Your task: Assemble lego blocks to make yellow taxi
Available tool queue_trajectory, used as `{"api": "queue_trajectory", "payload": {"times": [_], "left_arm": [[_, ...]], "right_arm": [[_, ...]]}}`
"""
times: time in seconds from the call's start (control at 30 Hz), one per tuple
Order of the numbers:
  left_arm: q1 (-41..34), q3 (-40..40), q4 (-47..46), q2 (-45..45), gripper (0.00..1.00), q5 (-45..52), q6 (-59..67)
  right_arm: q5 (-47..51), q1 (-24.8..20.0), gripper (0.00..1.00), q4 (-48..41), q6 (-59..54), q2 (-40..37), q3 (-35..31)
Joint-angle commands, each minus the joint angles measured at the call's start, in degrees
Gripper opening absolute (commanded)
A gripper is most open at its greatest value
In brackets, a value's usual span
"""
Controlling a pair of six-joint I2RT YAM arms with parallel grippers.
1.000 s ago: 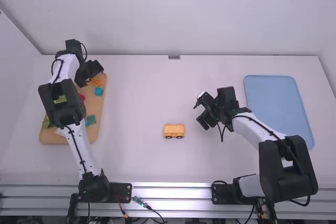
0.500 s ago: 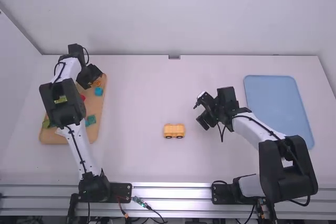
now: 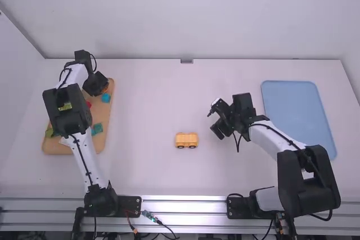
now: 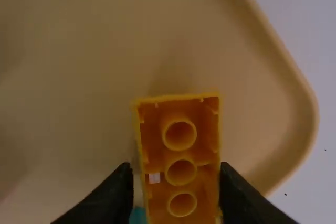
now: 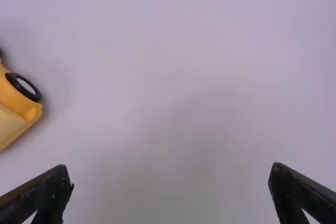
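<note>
On the worktop [image 3: 152, 99], the tray [image 3: 107, 116] is separated by open room from the right gripper [image 5: 168, 166], spread wide and empty, and the wheeled base [image 3: 186, 138]. The left gripper [image 4: 175, 167] is slightly parted around the upturned block [image 4: 180, 172], best centred, squeezed along its long sides, then lifted straight, clear of the tray's rim [image 4: 281, 51].

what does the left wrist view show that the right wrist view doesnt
Left wrist view: an orange lego block, its hollow side with three round tubes facing the camera, the tan tray and a sliver of a teal block.

Right wrist view: part of the yellow vehicle base with a black wheel, and the open right hand.

Both: the pale table.
</note>
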Motion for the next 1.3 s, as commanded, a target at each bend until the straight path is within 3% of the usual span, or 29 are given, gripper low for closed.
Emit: {"api": "queue_trajectory", "payload": {"times": [0.0,0.2,0.47,0.5,0.57,0.63,0.67,0.8,0.9,1.17,1.27], "left_arm": [[-0.2,-0.3,-0.2,1.3,0.35,-0.6,-0.1],[0.0,-0.3,-0.4,1.3,0.36,-0.5,-0.1],[0.4,0.9,-1.8,1.2,0.19,-0.6,-2.2],[0.3,1.4,-2.1,1.2,0.20,-0.6,-2.1],[0.4,3.3,-3.6,1.0,0.32,-0.6,-1.7],[0.2,5.3,-5.6,0.9,0.31,-0.6,-1.8],[0.0,6.9,-7.3,0.7,0.30,-0.8,-1.7],[0.0,11.8,-12.1,0.5,0.02,-0.3,-0.2],[0.0,16.5,-16.5,0.1,0.02,0.3,4.0],[-0.6,17.0,-17.9,-1.3,0.01,21.7,19.8],[-2.3,13.9,-15.0,-3.3,0.01,21.1,20.2]], "right_arm": [[-0.3,0.0,0.99,-0.5,0.2,-0.9,-0.1],[-0.3,0.0,0.99,-0.6,0.2,-0.9,-0.1],[-0.3,0.0,0.99,-0.5,0.2,-0.9,-0.1],[-0.3,0.0,0.99,-0.5,0.2,-0.9,-0.1],[-0.3,0.0,0.99,-0.5,0.2,-0.9,-0.1],[-0.3,0.0,0.99,-0.4,0.2,-0.9,-0.1],[-0.3,0.0,0.99,-0.2,0.2,-0.9,-0.1],[-0.3,0.0,0.99,0.4,0.2,-0.9,-0.1],[-2.9,0.0,0.99,1.9,0.2,-0.9,-0.1],[-9.7,0.0,0.99,11.7,15.7,-0.9,-0.1],[-12.0,0.0,0.99,14.7,18.4,-0.9,-0.1]]}}
